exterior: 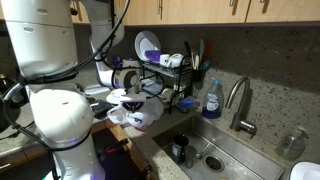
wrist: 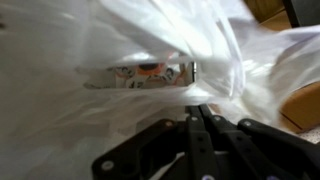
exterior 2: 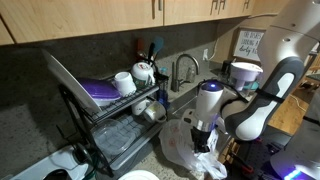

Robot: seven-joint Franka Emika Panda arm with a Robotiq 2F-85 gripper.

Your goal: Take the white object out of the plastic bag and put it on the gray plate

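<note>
Pinching the bag (wrist: 110,40), the end effector (wrist: 197,108) sits closed on thin, limp, slippery film, likely best held by a bunched fold.

Crumpled, translucent whitish plastic bag (exterior 2: 188,150) sits bunched on the counter (exterior: 262,152).

Light: exterior views dim and warm | Glare: plastic bag (wrist: 140,35) blowing out white at 12 o'clock (wrist view) | Focus: soft, blurry everywhere
</note>
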